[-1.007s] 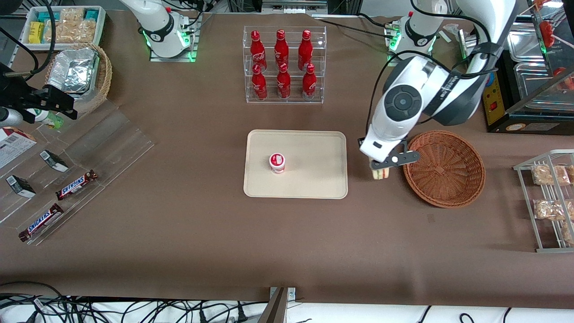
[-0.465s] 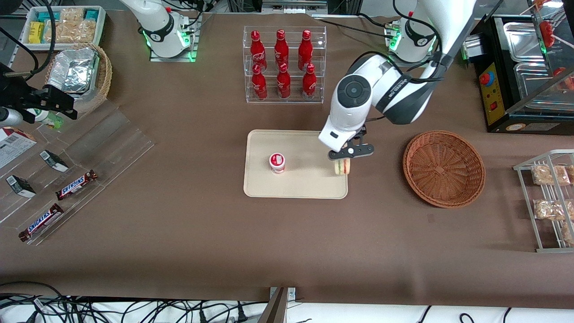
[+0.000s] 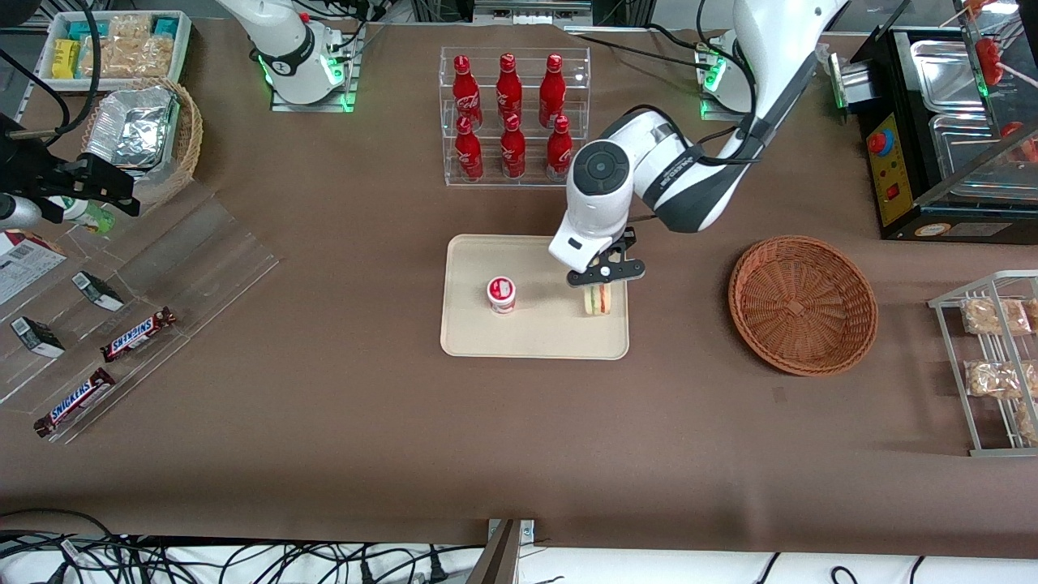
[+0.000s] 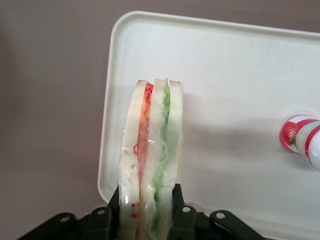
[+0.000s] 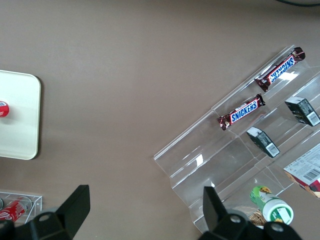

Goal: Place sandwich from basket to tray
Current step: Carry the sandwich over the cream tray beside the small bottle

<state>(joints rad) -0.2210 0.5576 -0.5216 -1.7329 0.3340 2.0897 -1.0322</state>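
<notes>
— Most of the job looked done to me. The basket [image 3: 803,304] sat empty, off toward the working arm's end of the table [image 3: 519,446], and the sandwich [image 3: 598,298] was already over the tray [image 3: 535,337].

— Over it, or on it?

— Hard to say. The gripper [image 3: 603,280] hung just above the tray's edge nearest the basket, its fingers [image 4: 182,222] clamped on the wrapped wedge's upper end, bread and filling layers standing on edge. The wrist view showed the sandwich [image 4: 150,165] above bare tray [image 4: 225,90] just inside a rounded corner, but I could not tell whether it touched.

— So what was left?

— By my reckoning, only setting it down, letting go and lifting clear. The small red-and-white cup [image 3: 501,294] stood apart nearer the tray's middle, so the spot seemed free.
</notes>
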